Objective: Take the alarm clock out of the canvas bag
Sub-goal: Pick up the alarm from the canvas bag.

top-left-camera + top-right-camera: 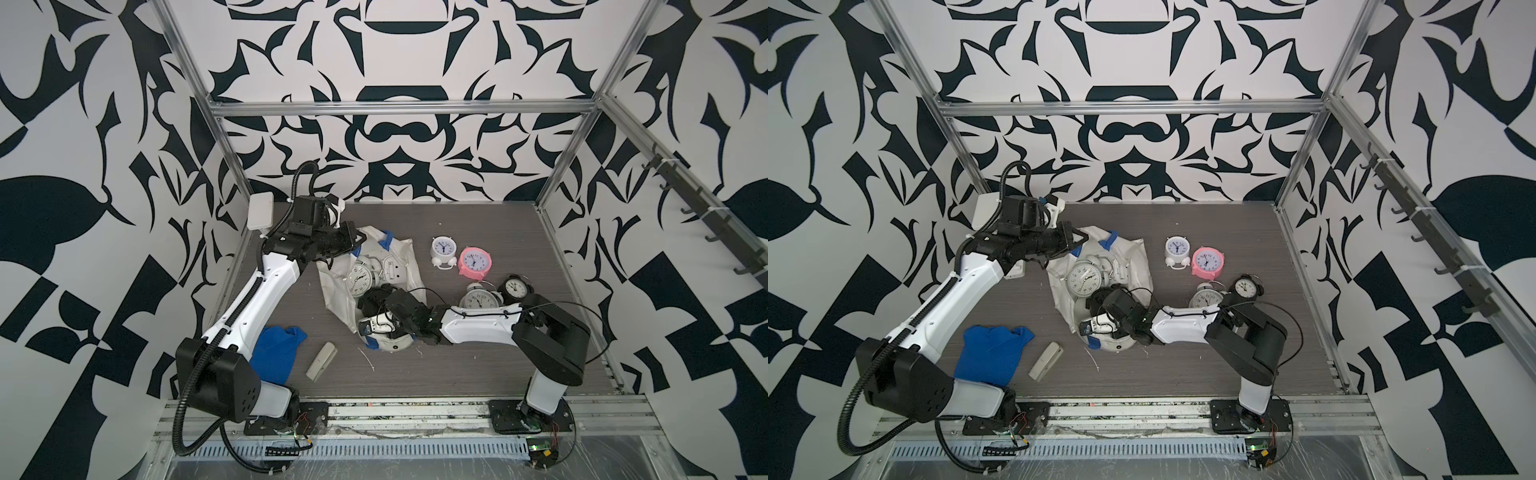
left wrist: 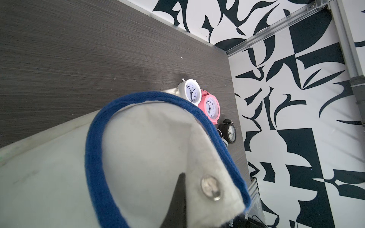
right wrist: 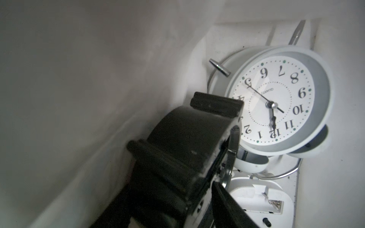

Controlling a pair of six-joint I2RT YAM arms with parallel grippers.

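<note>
- Canvas folds and the wrist camera hide most of the right gripper (image 1: 379, 306) in both top views. It is inside the mouth of the canvas bag (image 1: 332, 291), which lies mid-table.
- Inside the bag, the black alarm clock (image 3: 177, 142) fills the gap between the jaws in the right wrist view. One finger (image 3: 229, 203) lies against its front rim, but I cannot tell whether the jaws press it.
- Deeper in, the white alarm clock (image 3: 276, 98) lies face up, partly covered by the black one.
- Cloth covers one finger of the left gripper (image 1: 358, 242), which is clenched on the bag's far rim by a blue strap (image 2: 94, 138), holding it up.
- Reaching forward, the left arm keeps its forearm roughly level. The right arm bends in low from the right, covering part of a silver clock (image 1: 478, 300) outside the bag.
</note>
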